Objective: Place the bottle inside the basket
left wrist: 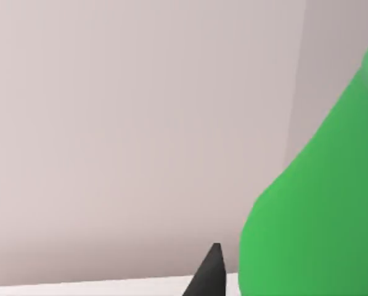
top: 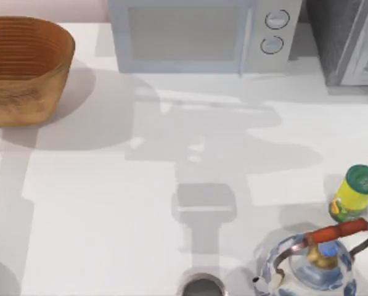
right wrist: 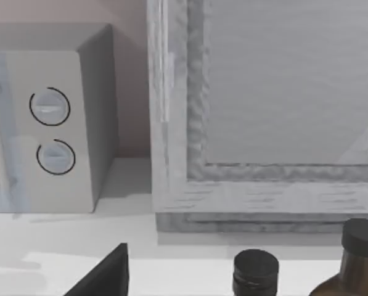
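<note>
The green bottle (left wrist: 319,203) sits right up against the left wrist camera, so the left jaws probably grip it, though I can't tell for sure. Best bet: carry it high over the wicker basket (top: 23,68) at the table's far-left corner, centre it, then lower gently.

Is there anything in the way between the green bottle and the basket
Nothing visible blocks it. The bottle shows close beside the left gripper in the left wrist view. In the top view the basket sits at the table's far left, its opening uncovered, with bare tabletop around it.
</note>
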### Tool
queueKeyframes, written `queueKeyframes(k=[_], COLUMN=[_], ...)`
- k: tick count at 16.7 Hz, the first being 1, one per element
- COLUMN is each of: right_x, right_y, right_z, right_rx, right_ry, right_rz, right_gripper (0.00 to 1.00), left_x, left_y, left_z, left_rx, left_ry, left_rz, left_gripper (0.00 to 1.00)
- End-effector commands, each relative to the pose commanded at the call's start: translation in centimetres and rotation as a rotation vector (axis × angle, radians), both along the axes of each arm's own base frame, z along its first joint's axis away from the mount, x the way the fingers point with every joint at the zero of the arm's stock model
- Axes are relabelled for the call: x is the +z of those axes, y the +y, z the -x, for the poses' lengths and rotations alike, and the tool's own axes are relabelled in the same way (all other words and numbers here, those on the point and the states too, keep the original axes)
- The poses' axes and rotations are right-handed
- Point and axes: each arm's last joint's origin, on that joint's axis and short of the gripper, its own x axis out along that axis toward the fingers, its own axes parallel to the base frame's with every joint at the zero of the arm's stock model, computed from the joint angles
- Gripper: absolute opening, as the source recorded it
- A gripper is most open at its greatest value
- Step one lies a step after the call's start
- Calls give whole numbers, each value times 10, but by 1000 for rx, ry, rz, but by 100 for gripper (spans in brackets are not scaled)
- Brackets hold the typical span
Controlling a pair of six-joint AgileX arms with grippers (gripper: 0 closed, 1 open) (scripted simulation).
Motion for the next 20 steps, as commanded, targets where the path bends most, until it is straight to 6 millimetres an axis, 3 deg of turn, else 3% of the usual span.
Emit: queueKeyframes(k=[2,7,15,20], right_x=[0,0,0,0], right_y=[0,0,0,0], right_z=[0,0,0,0], right_rx=[0,0,0,0], right_ry=[0,0,0,0], right_rz=[0,0,0,0], right_gripper=[100,100,100,100], left_x=[5,3,-36,-39], left_y=[9,9,10,10], left_z=[3,2,-41,-44], left_rx=[54,54,60,59], left_ry=[11,17,14,12], left_rz=[2,0,3,3], left_gripper=[0,0,0,0])
